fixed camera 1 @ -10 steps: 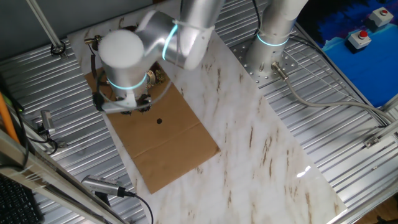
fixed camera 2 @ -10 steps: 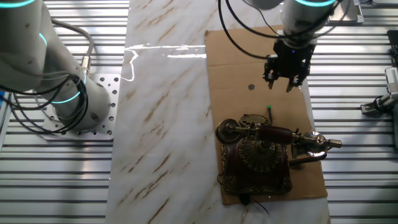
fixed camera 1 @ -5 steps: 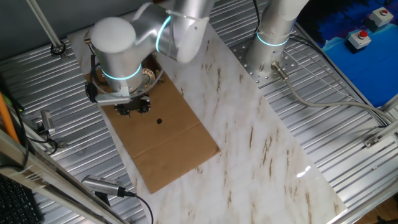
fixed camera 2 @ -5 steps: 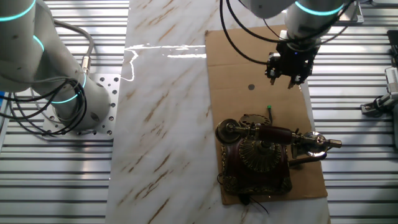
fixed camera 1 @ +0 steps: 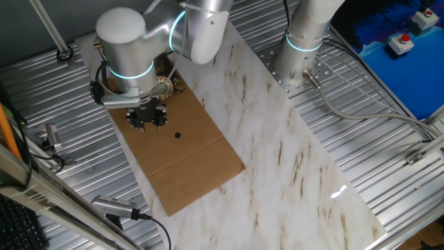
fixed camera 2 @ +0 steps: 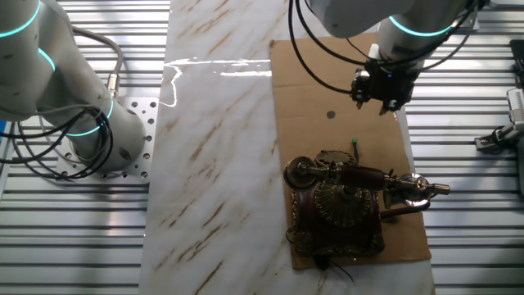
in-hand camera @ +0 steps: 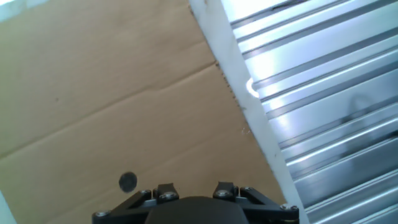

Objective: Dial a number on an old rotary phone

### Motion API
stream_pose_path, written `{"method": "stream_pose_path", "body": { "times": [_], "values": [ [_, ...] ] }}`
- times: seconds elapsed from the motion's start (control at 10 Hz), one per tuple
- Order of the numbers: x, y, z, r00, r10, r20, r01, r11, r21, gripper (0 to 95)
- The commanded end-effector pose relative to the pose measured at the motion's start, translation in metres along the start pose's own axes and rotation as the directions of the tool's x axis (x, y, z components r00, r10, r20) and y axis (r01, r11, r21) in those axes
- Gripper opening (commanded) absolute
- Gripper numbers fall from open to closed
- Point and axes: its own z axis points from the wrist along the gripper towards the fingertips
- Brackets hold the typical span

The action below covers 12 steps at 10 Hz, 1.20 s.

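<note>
The old rotary phone (fixed camera 2: pixel 342 205) is dark red-brown with gold trim and a round dial, its handset resting across the top. It stands at one end of a cardboard sheet (fixed camera 2: pixel 311 82). In one fixed view the arm hides most of the phone (fixed camera 1: pixel 172 83). My gripper (fixed camera 2: pixel 382 92) hangs above the cardboard, apart from the phone, and points down with its fingers spread and nothing between them. The hand view shows only the finger bases of the gripper (in-hand camera: pixel 194 191) over bare cardboard (in-hand camera: pixel 93 93). A thin black green-tipped stick (fixed camera 2: pixel 355 146) is between gripper and phone.
A dark round spot (fixed camera 2: pixel 331 115) marks the cardboard, also seen as the spot (in-hand camera: pixel 127 182). The cardboard lies on a marble top (fixed camera 1: pixel 291 160) with ribbed metal decking (in-hand camera: pixel 323 93) beside it. The arm's base (fixed camera 1: pixel 302 48) stands at the back. A red button box (fixed camera 1: pixel 402 43) sits far right.
The arm has swung and the gripper has turned a little and risen slightly, staying almost in place. The phone and the stick have not moved.
</note>
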Motion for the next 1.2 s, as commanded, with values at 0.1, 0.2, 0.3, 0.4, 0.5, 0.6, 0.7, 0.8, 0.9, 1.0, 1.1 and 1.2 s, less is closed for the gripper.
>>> {"method": "stream_pose_path", "body": {
  "times": [0.1, 0.2, 0.3, 0.4, 0.5, 0.6, 0.7, 0.8, 0.9, 1.0, 1.1, 1.2],
  "values": [
    [0.0005, -0.0002, 0.0004, 1.000, 0.010, 0.020, -0.009, 1.000, -0.004, 38.0],
    [0.0007, -0.0001, 0.0003, 0.999, 0.017, 0.033, -0.016, 1.000, -0.009, 38.0],
    [0.0007, 0.0001, 0.0002, 0.998, 0.028, 0.057, -0.027, 0.999, -0.017, 38.0],
    [0.0007, 0.0001, 0.0001, 0.994, 0.047, 0.099, -0.044, 0.998, -0.035, 38.0],
    [0.0005, 0.0001, 0.0000, 0.991, 0.060, 0.118, -0.055, 0.998, -0.044, 38.0],
    [0.0003, 0.0003, -0.0001, 0.990, 0.069, 0.124, -0.064, 0.997, -0.046, 38.0],
    [0.0003, 0.0006, -0.0003, 0.988, 0.075, 0.134, -0.068, 0.996, -0.052, 38.0],
    [0.0011, 0.0010, -0.0009, 0.986, 0.082, 0.148, -0.074, 0.996, -0.059, 38.0],
    [0.0024, 0.0015, -0.0017, 0.984, 0.087, 0.158, -0.078, 0.995, -0.064, 38.0],
    [0.0034, 0.0019, -0.0023, 0.983, 0.090, 0.161, -0.080, 0.995, -0.066, 38.0],
    [0.0046, 0.0023, -0.0030, 0.983, 0.092, 0.161, -0.082, 0.994, -0.067, 38.0],
    [0.0053, 0.0026, -0.0035, 0.983, 0.092, 0.159, -0.083, 0.994, -0.066, 38.0]
  ]
}}
